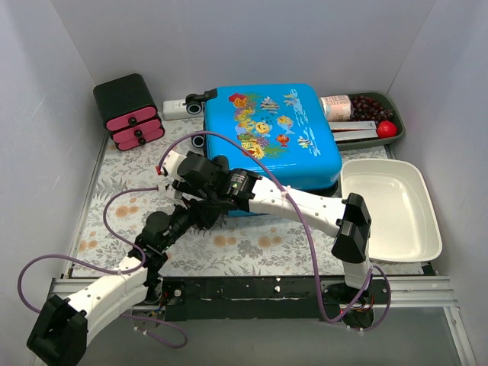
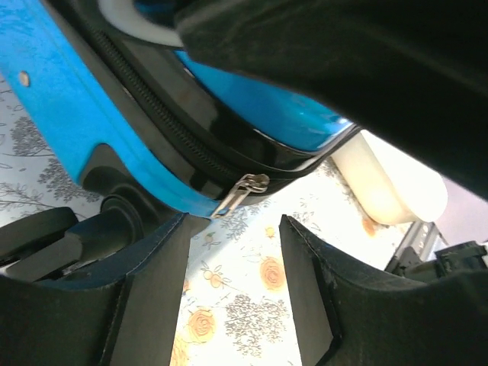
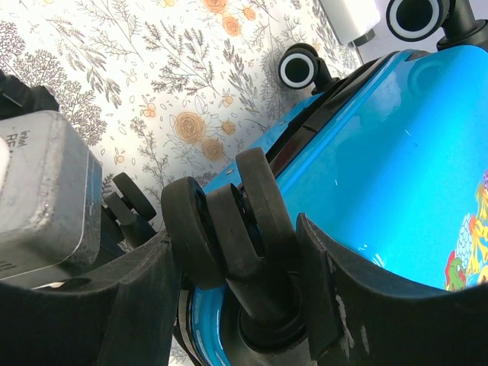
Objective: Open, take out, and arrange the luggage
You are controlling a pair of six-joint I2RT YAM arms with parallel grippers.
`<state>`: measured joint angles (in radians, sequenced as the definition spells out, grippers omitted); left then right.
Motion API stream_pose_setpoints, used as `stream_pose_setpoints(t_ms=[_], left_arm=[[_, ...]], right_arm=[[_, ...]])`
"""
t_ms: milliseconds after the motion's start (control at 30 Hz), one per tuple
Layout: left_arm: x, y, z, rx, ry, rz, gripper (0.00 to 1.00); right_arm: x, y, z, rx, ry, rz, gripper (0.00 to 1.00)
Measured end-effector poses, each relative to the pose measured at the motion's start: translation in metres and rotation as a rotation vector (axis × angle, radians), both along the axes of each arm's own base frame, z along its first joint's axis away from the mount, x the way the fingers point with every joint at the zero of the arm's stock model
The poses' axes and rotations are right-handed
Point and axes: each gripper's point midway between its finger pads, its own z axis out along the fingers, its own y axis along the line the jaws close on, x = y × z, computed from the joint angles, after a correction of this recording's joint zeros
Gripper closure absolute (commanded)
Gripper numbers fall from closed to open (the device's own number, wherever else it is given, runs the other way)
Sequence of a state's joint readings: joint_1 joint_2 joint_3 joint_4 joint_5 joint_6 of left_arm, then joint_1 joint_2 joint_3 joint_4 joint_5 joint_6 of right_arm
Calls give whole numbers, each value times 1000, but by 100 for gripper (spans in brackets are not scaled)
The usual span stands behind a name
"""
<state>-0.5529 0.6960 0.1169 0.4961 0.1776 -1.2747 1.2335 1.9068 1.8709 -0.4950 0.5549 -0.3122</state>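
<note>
The luggage [image 1: 282, 130] is a bright-blue hard-shell suitcase with a fish print. It lies flat and zipped at the back middle of the table. My right gripper [image 1: 206, 191] reaches across to its near-left corner. In the right wrist view the right gripper [image 3: 235, 236] is closed around a black double wheel [image 3: 229, 221] of the blue shell [image 3: 396, 152]. My left gripper [image 1: 217, 217] is just below that corner. In the left wrist view the left gripper [image 2: 233, 229] is open and empty. The metal zipper pull [image 2: 242, 191] on the black zipper trim hangs just beyond its fingertips, under the blue shell [image 2: 61, 107].
A black box with pink drawers [image 1: 130, 110] stands at the back left, with a white block [image 1: 175, 109] beside it. A white tray [image 1: 427, 229] lies at the right. A dark tray [image 1: 396, 114] behind it holds grapes and a red ball [image 1: 387, 128]. A floral mat [image 1: 252, 244] covers the table.
</note>
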Motion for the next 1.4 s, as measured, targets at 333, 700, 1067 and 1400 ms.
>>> stream_pose_setpoints(t_ms=[333,700,1067,1400], left_arm=[[12,8,3,14,-37,77,50],[17,-2,-5,17,-25,45,56],[19,-9,-2,-3,-15,26,74],[15,-13,-1,1,33,35,100]], right_arm=[[-1,1,0,14,15,-6,99],[-2,1,0,23,22,-3,99],[0,-3,3,44,24,-7,99],[-1,-8,3,70,25,-11,99]])
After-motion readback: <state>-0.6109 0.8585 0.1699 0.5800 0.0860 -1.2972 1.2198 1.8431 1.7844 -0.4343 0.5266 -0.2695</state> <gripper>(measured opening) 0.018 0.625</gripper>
